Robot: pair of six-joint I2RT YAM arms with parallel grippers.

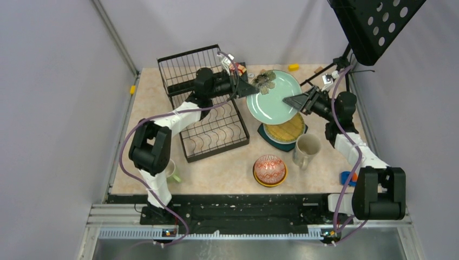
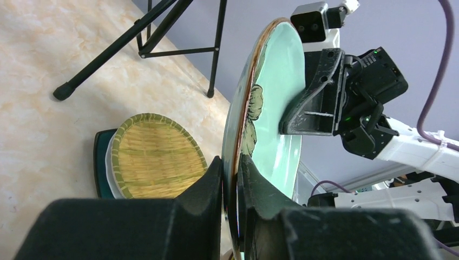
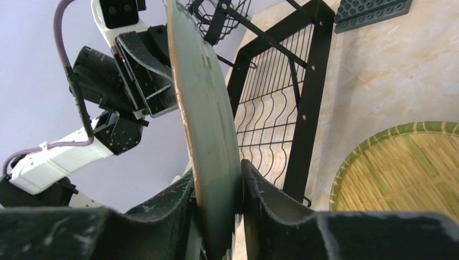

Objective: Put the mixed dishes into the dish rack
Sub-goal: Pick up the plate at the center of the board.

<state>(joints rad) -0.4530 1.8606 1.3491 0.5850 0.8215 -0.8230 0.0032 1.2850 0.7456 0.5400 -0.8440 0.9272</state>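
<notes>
Gripping one teal plate [image 1: 270, 108], left pincer [image 1: 252, 90] and right pincer [image 1: 288, 101] hang over grey-walled beige tabletop [image 1: 227, 168].

The plate [image 1: 273, 97] hangs between your 2 tools, left gripper [image 1: 244, 88] on one rim, right gripper [image 1: 292, 101] opposite. The dish rack [image 1: 208, 130] lies left of your left gripper. The plate stack [image 1: 287, 132] lies below your right gripper, with the mug [image 1: 306, 150] and bowls [image 1: 269, 169] in front of it.
</notes>
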